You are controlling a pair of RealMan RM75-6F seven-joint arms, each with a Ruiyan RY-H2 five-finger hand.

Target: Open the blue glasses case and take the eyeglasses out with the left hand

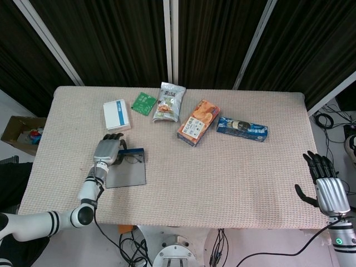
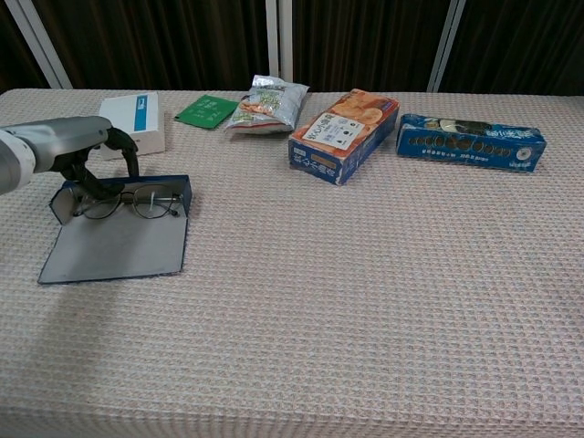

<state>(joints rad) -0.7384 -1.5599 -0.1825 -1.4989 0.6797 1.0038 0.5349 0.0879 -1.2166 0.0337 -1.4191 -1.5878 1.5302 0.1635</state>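
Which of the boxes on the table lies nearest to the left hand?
The white box with a blue stripe, just behind the left hand. The orange box and long blue box lie further right.

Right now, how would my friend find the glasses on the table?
Look at the table's near left part, where the robot's left hand reaches down. Under it lies an open blue glasses case, flat with a grey inside. The eyeglasses sit at its far edge: thin dark wire frames, unlike the snack packets behind.

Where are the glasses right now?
The eyeglasses lie inside the open blue glasses case at the left of the chest view, under the left hand's fingers, near the white box.
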